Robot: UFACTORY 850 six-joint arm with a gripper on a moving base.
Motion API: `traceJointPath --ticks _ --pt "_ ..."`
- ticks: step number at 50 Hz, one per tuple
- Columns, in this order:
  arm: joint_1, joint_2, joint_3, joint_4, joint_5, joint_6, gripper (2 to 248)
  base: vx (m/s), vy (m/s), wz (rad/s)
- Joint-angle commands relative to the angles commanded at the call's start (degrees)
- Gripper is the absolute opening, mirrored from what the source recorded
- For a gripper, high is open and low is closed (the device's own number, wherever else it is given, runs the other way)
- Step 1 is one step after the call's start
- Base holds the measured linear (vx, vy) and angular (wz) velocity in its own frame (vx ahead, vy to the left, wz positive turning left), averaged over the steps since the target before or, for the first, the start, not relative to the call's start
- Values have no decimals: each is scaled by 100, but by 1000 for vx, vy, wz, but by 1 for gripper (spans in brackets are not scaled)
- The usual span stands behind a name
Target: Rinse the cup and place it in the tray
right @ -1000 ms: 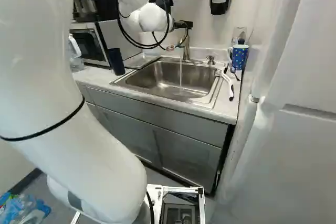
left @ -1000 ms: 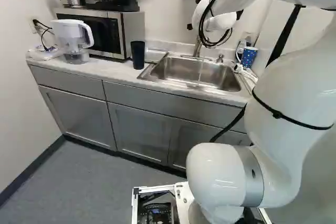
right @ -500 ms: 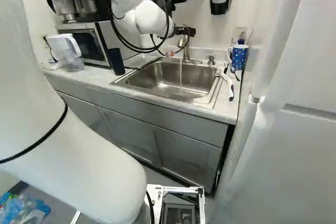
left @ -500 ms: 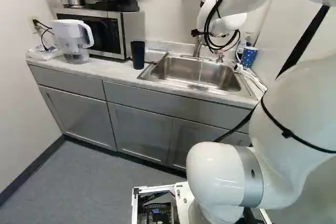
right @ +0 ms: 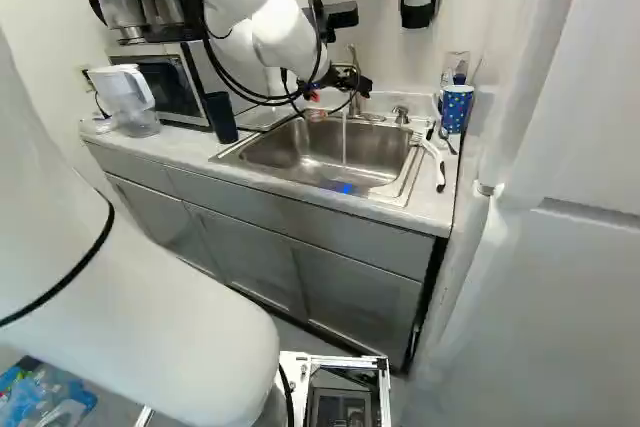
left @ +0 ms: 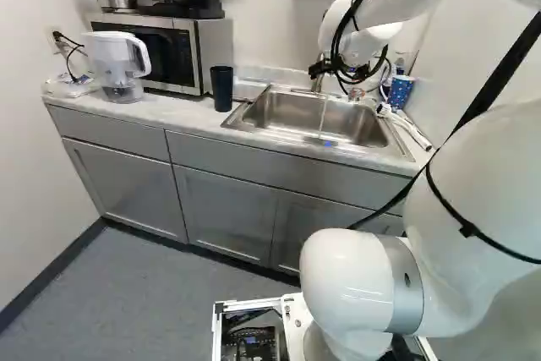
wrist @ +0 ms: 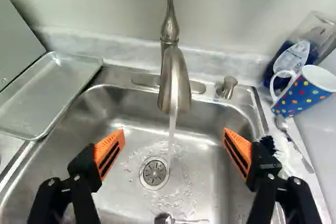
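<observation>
Two spread fingers tip the black gripper over the rectangular steel sink; beside it lie white counter, flat metal tray, blue dotted mug.

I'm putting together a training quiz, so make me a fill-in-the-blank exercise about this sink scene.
The curved metal faucet is pouring ____ into the steel sink.
The black end effector is ____, its orange pads standing apart.
The polka-dotted mug with a handle is mainly ____ outside.
The flat silver tray lies on the ____ beside the sink.

Missing words: water; open; blue; counter.
</observation>
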Motion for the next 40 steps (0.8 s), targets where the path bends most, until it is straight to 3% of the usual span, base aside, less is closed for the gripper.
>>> traceJointPath --ticks 29,40 --pt "0 0 0 0 -1748 0 247 0 0 0" --pt "7 3 3 0 -1741 0 247 0 0 0"
